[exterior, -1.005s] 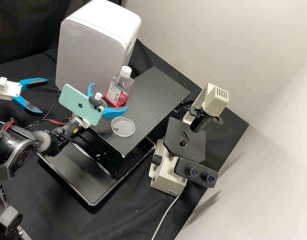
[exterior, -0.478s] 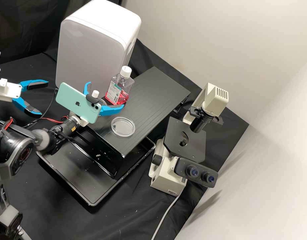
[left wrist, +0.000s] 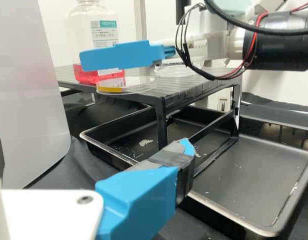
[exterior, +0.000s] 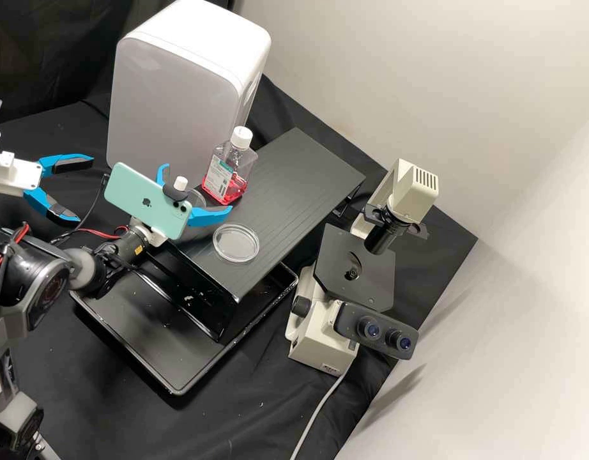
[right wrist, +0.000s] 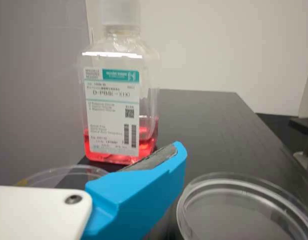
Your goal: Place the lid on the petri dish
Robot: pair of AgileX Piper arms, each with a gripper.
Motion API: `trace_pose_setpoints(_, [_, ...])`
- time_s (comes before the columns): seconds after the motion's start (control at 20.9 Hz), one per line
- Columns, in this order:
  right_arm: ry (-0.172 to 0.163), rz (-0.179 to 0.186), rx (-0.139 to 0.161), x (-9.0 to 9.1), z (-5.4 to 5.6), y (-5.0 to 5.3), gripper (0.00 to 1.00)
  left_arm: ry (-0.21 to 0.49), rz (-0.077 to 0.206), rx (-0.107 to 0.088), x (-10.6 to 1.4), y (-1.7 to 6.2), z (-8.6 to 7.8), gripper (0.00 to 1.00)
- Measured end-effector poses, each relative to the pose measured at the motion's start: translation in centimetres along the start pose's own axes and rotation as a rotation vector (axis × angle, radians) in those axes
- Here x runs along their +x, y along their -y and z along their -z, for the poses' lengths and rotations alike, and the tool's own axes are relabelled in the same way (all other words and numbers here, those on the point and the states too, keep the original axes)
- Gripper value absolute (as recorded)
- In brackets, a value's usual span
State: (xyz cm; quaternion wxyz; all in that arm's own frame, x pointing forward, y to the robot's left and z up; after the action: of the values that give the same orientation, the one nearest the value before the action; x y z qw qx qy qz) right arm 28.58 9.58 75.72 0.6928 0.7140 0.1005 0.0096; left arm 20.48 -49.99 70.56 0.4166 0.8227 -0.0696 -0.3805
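The white microscope (exterior: 352, 287) serves as landmark. It stands on a bench draped in black cloth (exterior: 256, 396). Plain white walls (exterior: 435, 76) rise behind it and to its right. A white box-shaped cabinet (exterior: 179, 83) stands well to its left, at the bench's rear.

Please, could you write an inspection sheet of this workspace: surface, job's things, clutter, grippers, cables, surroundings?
Surface: black cloth bench; a black rack stands in a black tray.
Job's things: one clear petri dish piece lies on the rack; a second piece, yellowish at its bottom, lies by the right gripper. Cannot tell which is the lid.
Clutter: bottle of pink liquid on the rack; white specks in the tray.
Grippers: right gripper open over the rack; left gripper open, beside the rack, holding nothing.
Cables: red and black wires at the right arm; white cable from the microscope.
Surroundings: white rounded cabinet; light walls.
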Motion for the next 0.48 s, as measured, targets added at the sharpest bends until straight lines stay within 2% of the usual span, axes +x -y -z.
trace_pose_setpoints(0.19, [0.019, 0.024, 0.043, -0.38, -0.32, 0.46, 1.0, 0.001, 0.008, -0.003, 0.06, 0.2, 0.0, 1.0])
trace_pose_setpoints(0.48, [0.028, 0.044, 0.046, -0.85, -0.54, 0.97, 1.0, 0.001, 0.01, -0.004, 0.08, 0.25, 0.02, 1.0])
